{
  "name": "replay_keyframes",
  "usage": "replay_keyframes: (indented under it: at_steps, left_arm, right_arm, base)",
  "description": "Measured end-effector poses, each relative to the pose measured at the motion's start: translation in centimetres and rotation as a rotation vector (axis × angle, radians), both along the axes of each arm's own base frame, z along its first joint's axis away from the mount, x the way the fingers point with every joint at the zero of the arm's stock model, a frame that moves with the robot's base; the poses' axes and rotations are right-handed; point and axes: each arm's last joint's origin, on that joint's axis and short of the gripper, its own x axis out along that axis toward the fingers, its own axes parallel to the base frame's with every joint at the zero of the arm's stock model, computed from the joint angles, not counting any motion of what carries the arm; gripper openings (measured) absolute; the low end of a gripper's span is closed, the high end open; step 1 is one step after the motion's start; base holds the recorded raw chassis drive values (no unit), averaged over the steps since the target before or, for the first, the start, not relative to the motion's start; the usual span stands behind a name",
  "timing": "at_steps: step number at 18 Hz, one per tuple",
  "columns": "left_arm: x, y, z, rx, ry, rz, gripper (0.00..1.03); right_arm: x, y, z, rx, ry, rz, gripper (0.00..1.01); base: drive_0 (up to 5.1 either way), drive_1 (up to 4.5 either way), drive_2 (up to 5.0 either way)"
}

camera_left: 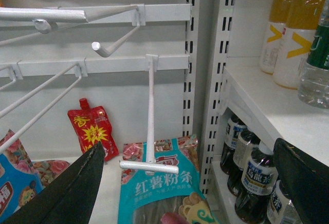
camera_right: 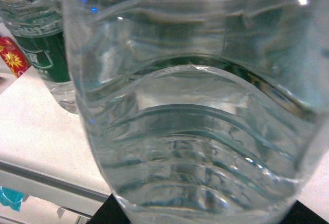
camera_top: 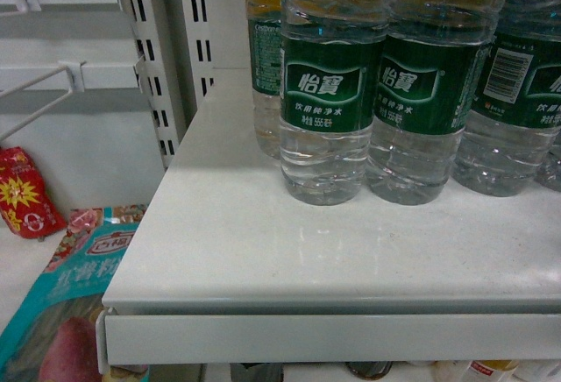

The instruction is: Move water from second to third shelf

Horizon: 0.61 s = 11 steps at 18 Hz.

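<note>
Item: water, clear ribbed bottle with green label, held by the right gripper off the white shelf, front of a row of like bottles.

Right wrist view: one such bottle filled the frame; right gripper's jaws hold it.

Left gripper: jaws apart, empty, left of the shelf, above a teal snack bag.

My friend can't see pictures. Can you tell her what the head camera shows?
Clear water bottles with green labels stand in a row at the back of a white shelf, its front part bare. To the left, white hooks hang above a red pouch and a teal snack bag.
</note>
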Motion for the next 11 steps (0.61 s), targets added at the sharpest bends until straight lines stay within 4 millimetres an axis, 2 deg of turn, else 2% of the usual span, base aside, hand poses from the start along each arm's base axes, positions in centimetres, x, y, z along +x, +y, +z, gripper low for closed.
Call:
replay_keyframes:
  at_steps: [2,4,5,11]
  left_arm:
    - [0.0,0.0,0.0,0.0,0.0,0.0,0.98]
    - [0.0,0.0,0.0,0.0,0.0,0.0,0.98]
    - [0.0,0.0,0.0,0.0,0.0,0.0,0.98]
    - [0.0,0.0,0.0,0.0,0.0,0.0,0.98]
  right_arm:
    - [0.4,0.3,0.5,-0.012,-0.006,0.023,0.39]
    - [2.5,1.1,-0.2,-0.032,0.03,0.048,0.39]
    - [2.8,1.3,-0.1,-0.034,0.026,0.046,0.39]
    - [4.0,2.3,-0.5,-0.01,0.02,0.048,0.39]
  base:
    - [0.0,0.0,0.0]
    - [0.0,0.0,0.0]
    - [0.0,0.0,0.0]
    - [0.0,0.0,0.0]
